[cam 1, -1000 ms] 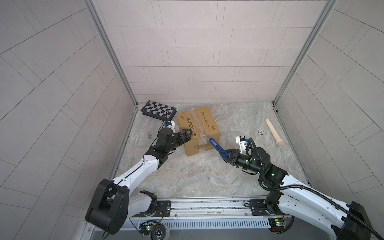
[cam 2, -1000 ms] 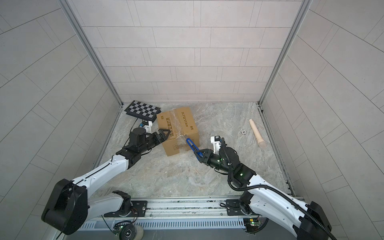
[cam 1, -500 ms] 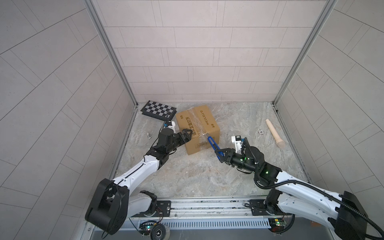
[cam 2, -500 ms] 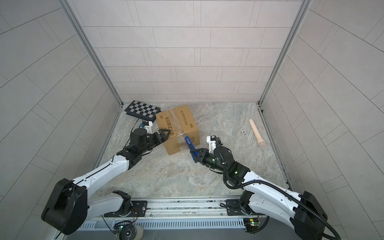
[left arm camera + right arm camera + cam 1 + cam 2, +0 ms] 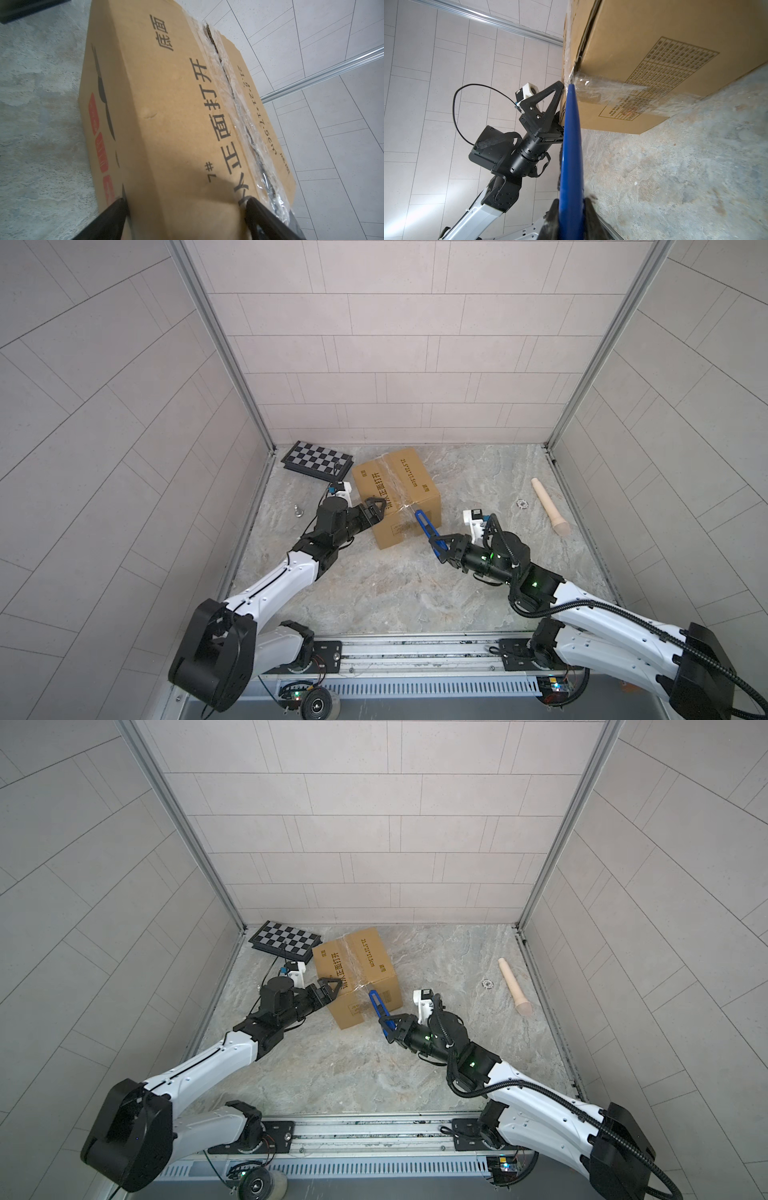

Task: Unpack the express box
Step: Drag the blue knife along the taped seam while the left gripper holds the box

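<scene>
Left wrist view: left gripper [image 5: 185, 204] has its jaws spread wide across the upper edge of the express box [image 5: 158, 99]. One fingertip is on the side face, the other on the top face beside the clear tape [image 5: 232, 97]. Both touch cardboard, but I can't tell from here if it's really clamping. The tape is wrinkled, with a dark gap along the seam under it.

Right wrist view: right gripper [image 5: 571, 218] is closed tight on a blue cutter [image 5: 571, 135]. The cutter's tip touches the tape where it wraps over the box's top edge, a little way from the left gripper's upper finger.

Both top views: the box sits on the marbled surface [image 5: 374, 593] toward the back, left of centre, its back corner just beside the chequered board [image 5: 318, 458]. A beige wooden peg [image 5: 547, 506] lies well apart on the right, near the wall.
</scene>
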Robot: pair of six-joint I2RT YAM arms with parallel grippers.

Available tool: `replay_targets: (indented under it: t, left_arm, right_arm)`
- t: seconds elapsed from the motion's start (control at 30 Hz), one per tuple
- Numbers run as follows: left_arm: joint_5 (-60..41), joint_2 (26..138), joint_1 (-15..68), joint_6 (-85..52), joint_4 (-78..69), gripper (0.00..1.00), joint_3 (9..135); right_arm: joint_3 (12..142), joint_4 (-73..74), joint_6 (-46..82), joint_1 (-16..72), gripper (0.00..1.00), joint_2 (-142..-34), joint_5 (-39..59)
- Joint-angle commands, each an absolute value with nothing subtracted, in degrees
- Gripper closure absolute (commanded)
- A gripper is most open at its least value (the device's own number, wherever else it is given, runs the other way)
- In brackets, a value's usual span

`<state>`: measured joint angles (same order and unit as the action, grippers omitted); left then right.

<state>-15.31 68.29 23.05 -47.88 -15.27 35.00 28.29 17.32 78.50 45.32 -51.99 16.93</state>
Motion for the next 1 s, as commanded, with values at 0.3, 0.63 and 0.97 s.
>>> replay_targets:
  t: [0.3,0.63,0.97]
  left_arm:
    - [-18.37,66.62,24.43,-46.45,-13.46,0.01,36.56]
    - [-17.56,66.45,24.43,-46.14,-13.29,0.0,37.77]
    - [-18.27,67.89,24.43,-46.98,-15.17,0.0,37.97]
  right_arm:
    - [33.28,10.09,67.62,47.55,1.0,-52.6,19.44]
    - [31.48,20.91,77.11,44.29,1.0,-48.84,22.59]
    - [28.93,27.75,82.73,43.86,1.0,-49.74,22.15]
